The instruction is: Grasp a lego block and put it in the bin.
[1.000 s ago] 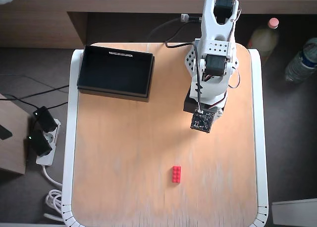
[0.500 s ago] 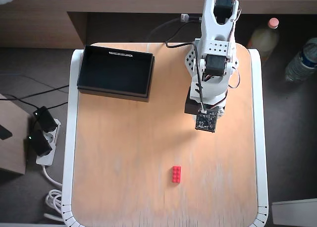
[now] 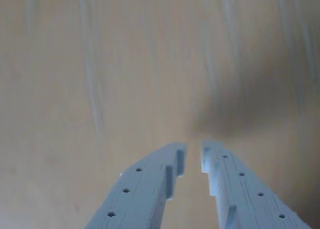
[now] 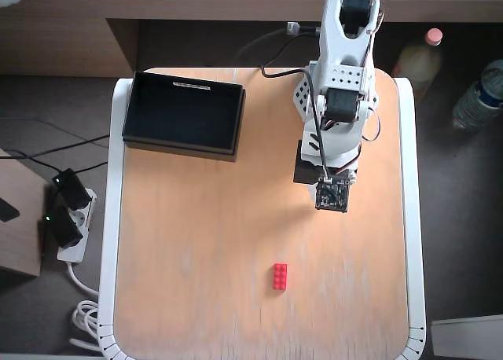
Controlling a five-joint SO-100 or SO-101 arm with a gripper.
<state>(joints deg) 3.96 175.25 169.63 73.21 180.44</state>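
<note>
Overhead and wrist views of a single arm at the approach step of a pick-and-place task. The jaws, seen from the wrist camera as two pale blue fingers [image 3: 192, 156] with a narrow gap between their tips, stand nearly pressed together and pinch nothing; only bare, blurred wood of the desk [image 4: 196, 242] lies ahead of them. In the overhead view the arm [image 4: 339, 108] reaches down the picture from the desk's top edge, its wrist camera board hiding the jaws themselves. The lego block [image 4: 280, 276] rests flat on the desk, well apart from the arm, lower in the picture and slightly to its left, and it does not appear in the wrist view. It is a small bright red brick, long axis running up and down the overhead picture, with studs faintly visible on top. The bin [image 4: 182, 112], a shallow black tray with a thin pale strip on its far rim, sits at the upper left corner of the desk and appears empty. By judgement, the grasp is not yet begun: the next move calls for spreading the jaws, carrying them out over the block, and descending with the fingers astride its narrow sides.
</note>
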